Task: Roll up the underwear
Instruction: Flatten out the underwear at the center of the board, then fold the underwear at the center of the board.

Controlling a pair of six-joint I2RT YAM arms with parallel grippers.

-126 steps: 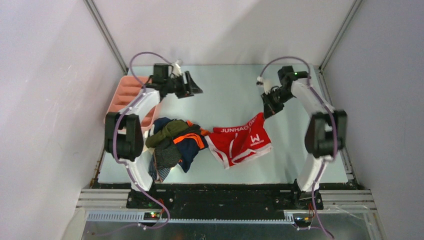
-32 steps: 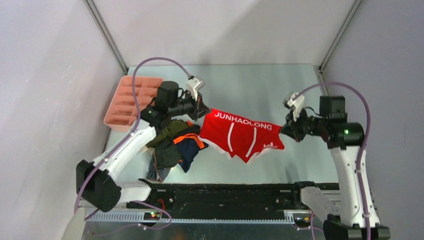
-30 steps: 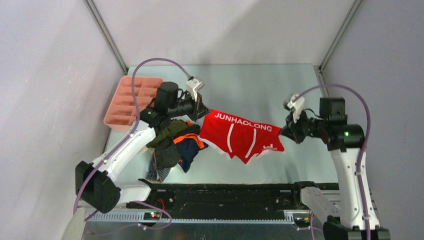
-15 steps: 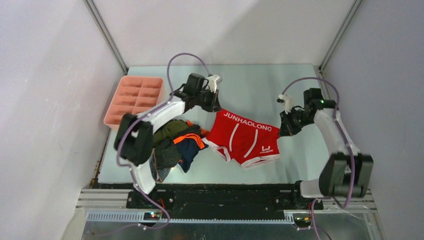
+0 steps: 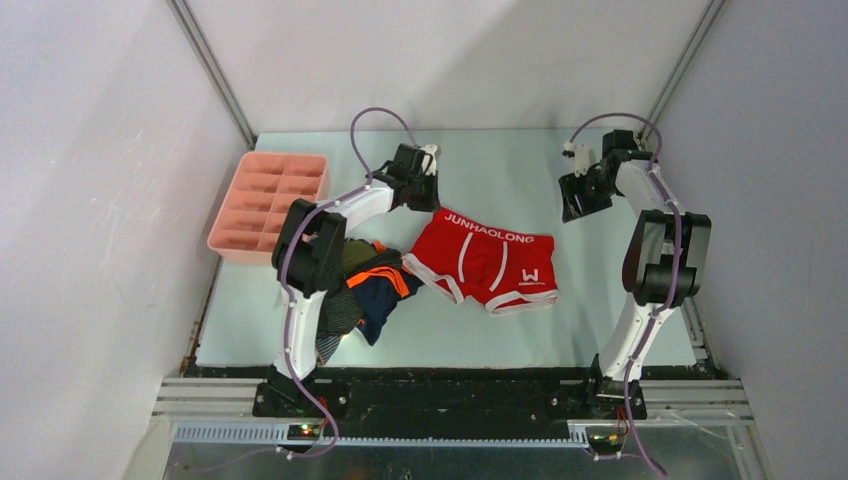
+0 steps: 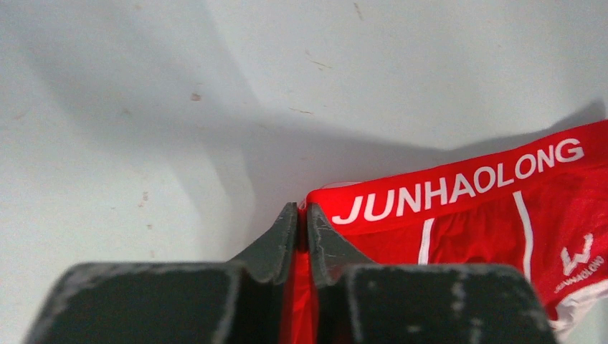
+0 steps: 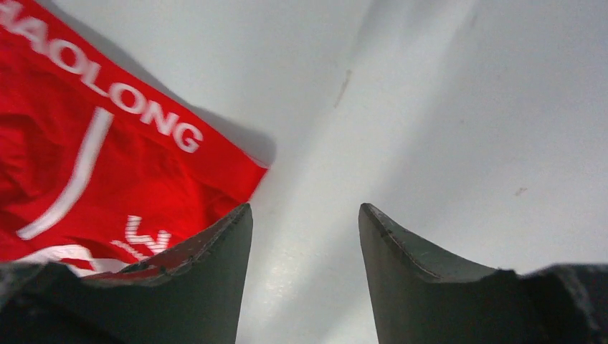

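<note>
Red briefs [image 5: 485, 258]: spread flat on the table [image 5: 600, 300], mid-table, waistband on the far side.
Waistband text: "JUNHAOLONG" in white capitals on red, readable in the top view and the left wrist view.
Leg mark: a white "W" logo with a line of small print under it, too small for me to read.
My left gripper [image 6: 302, 208]: fingers almost together, pinching the left end of the waistband, with red cloth in the slit between them.
My right gripper [image 7: 305, 211]: fingers wide apart with only bare table between them. The right end of the waistband lies just beside one finger.
Other underwear [image 5: 355, 285]: a heap of olive, navy-and-orange and striped pairs, left of the red pair.
Pink tray [image 5: 240, 243]: at the far left, no writing visible.
</note>
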